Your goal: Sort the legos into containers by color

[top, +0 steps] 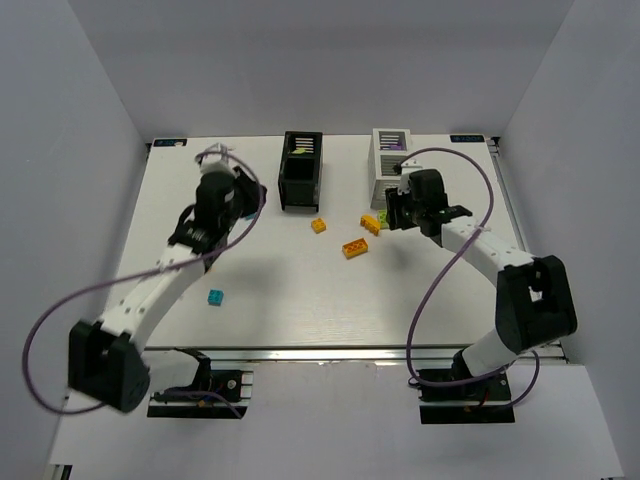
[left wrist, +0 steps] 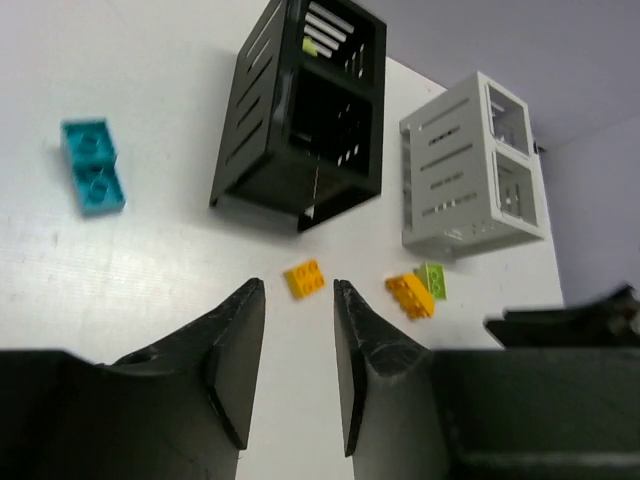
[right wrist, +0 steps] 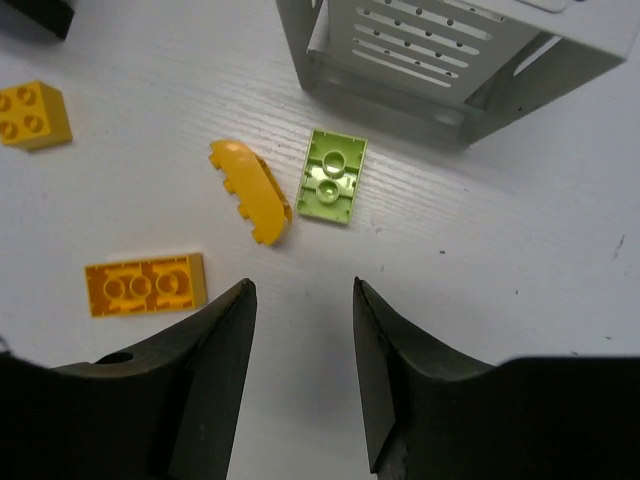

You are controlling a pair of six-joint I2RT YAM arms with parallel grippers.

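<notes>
Right gripper jaws apart, empty, just short of the lime green studded plastic brick, which lies on the white table just in front of the white slatted box, with a tilted orange brick just beside it. Left gripper also open and empty, facing a small orange square brick near the black slatted box. Bricks look light, rigid, slick: I'd pinch the green one across its narrow width, centred, else it may twist out.

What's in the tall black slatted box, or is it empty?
Not empty: the black box holds a small lime green plastic piece.
</notes>
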